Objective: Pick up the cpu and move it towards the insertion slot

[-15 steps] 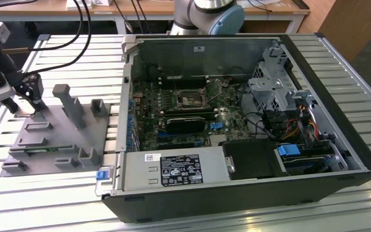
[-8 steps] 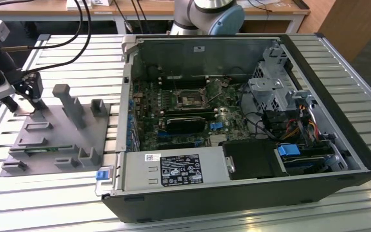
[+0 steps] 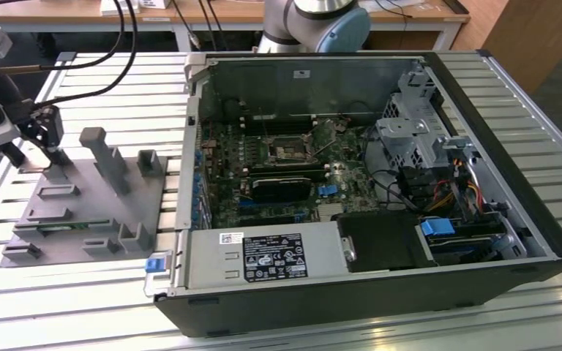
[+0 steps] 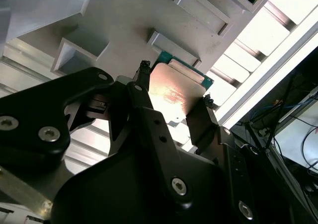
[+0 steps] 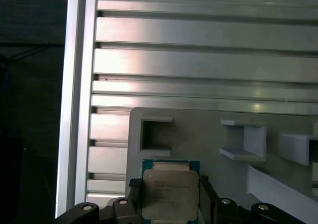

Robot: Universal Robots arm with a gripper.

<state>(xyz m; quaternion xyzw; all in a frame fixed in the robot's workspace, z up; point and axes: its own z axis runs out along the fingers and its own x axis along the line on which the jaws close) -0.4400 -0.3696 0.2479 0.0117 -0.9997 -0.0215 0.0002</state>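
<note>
The cpu, a flat square chip with a pale silvery lid and green rim, is clamped between the black fingers of the hand. It is over the grey plastic fixture on the ribbed aluminium surface, at the exterior view's left. The insertion slot lies well apart inside the open computer case.

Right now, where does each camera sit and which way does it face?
Exterior view: off the arm, raised, looking down on the computer case, insertion slot and grey fixture; arm and end effector show.
First wrist view: on the wrist, facing down at the cpu; fingertips show.
Second wrist view: on the wrist, looking obliquely along the fingers.
Shared: both wrist views show the end effector gripping the cpu.
</note>
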